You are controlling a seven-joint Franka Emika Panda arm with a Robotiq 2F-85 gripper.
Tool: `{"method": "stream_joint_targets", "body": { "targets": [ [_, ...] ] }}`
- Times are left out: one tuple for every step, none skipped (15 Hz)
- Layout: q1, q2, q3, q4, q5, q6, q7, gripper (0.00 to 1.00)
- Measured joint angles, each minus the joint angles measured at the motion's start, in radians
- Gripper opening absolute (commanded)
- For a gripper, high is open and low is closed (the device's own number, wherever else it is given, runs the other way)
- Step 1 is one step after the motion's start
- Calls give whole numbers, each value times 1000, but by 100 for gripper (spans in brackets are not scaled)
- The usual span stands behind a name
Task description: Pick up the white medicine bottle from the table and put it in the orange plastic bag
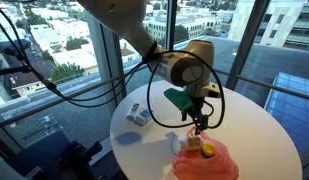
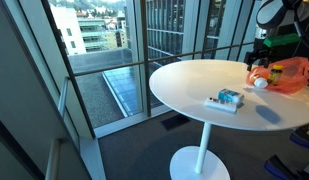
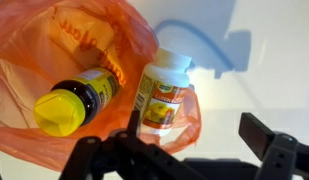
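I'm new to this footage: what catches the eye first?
The crinkled orange plastic bag on the round white table, holding a yellow-capped dark bottle. The white medicine bottle lies at its mouth, the open end effector above.

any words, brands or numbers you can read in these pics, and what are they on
Only one word can be quoted; every other marking is blurred or too small.
thin orange plastic bag: darker printed letters, blurred, unreadable.
small white medicine bottle: orange and green label, larger print reads "LUTEIN".
dark bottle with a yellow cap: yellow label, print too small to read.
flat blue-and-white pack: too small in both exterior views.
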Motion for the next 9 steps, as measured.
{"method": "stream_joint_targets", "body": {
  "targets": [
    [0, 3, 1, 0, 2, 0, 12, 100],
    [0, 8, 1, 0, 11, 0, 25, 100],
    [0, 12, 2, 0, 26, 1, 37, 100],
    [0, 16, 3, 0, 42, 3, 47, 100],
    [0, 20, 4, 1, 59, 7, 59, 100],
    [0, 24, 4, 2, 71, 16, 73, 100],
    [0, 27, 4, 2, 79, 27, 85, 100],
    [0, 30, 4, 4, 84, 40, 99, 100],
    [0, 32, 4, 5, 84, 55, 113, 100]
  ]
}}
